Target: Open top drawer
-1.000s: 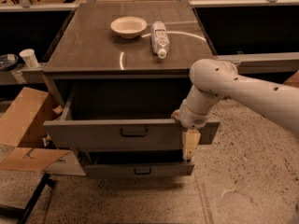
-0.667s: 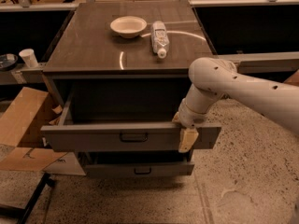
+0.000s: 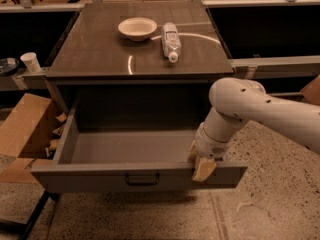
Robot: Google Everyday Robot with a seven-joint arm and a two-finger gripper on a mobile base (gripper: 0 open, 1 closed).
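Nearest you, the top drawer [image 3: 100, 176] stands well out from under the table [image 3: 90, 59], its front panel far forward and its bare floor open to view. The small black handle [image 3: 142, 178] at its centre has nothing on it. Your gripper [image 3: 199, 161] sits at the right end of that front panel, straddling the top edge, one finger inside and one outside. I judge the opening essentially done; what is left for you is to draw the arm clear. Farther back on the table, a bowl [image 3: 137, 28] and a bottle [image 3: 170, 40] sit side by side
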